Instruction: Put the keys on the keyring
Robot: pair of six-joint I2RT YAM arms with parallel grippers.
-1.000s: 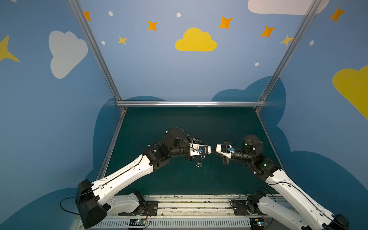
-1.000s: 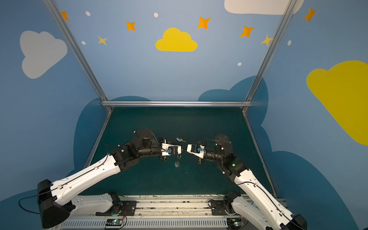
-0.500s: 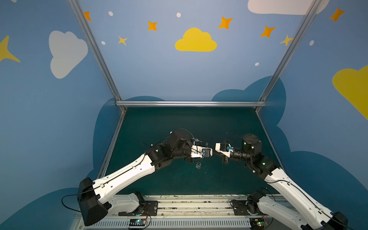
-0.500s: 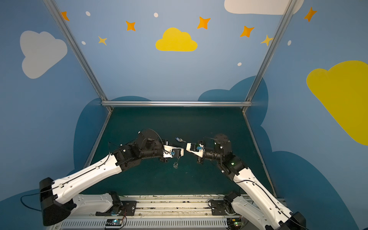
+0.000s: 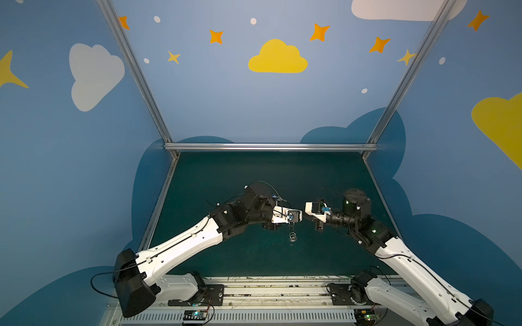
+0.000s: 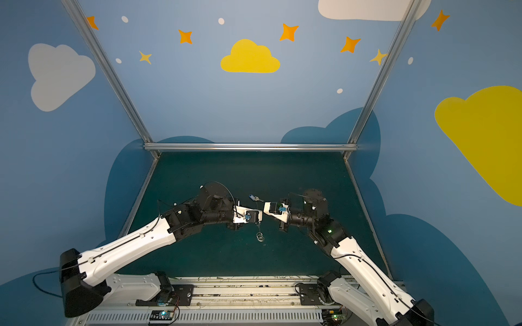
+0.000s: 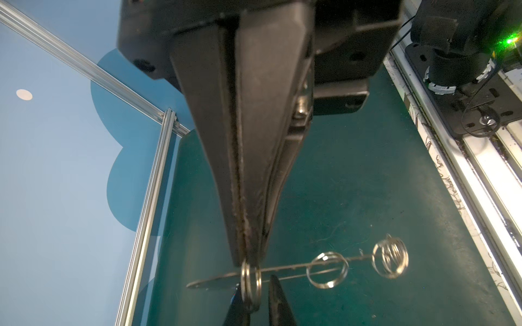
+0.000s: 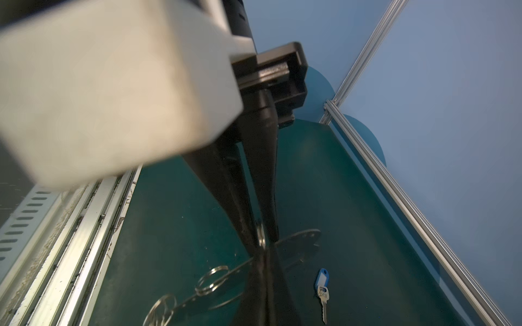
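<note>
My left gripper (image 7: 248, 255) is pressed together, its tips pinching one ring (image 7: 247, 282) of the keyring (image 7: 285, 271). My right gripper (image 8: 261, 247) is parted around the ring, meeting the left tip to tip. The keyring hangs clear of the mat (image 6: 254, 175) between them, its other rings (image 7: 391, 259) dangling. The key (image 8: 322, 290) lies flat on the mat, untouched, just farther back than both grippers in a top view.

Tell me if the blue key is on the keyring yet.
No: in the right wrist view the key lies loose on the green mat, apart from the keyring.
</note>
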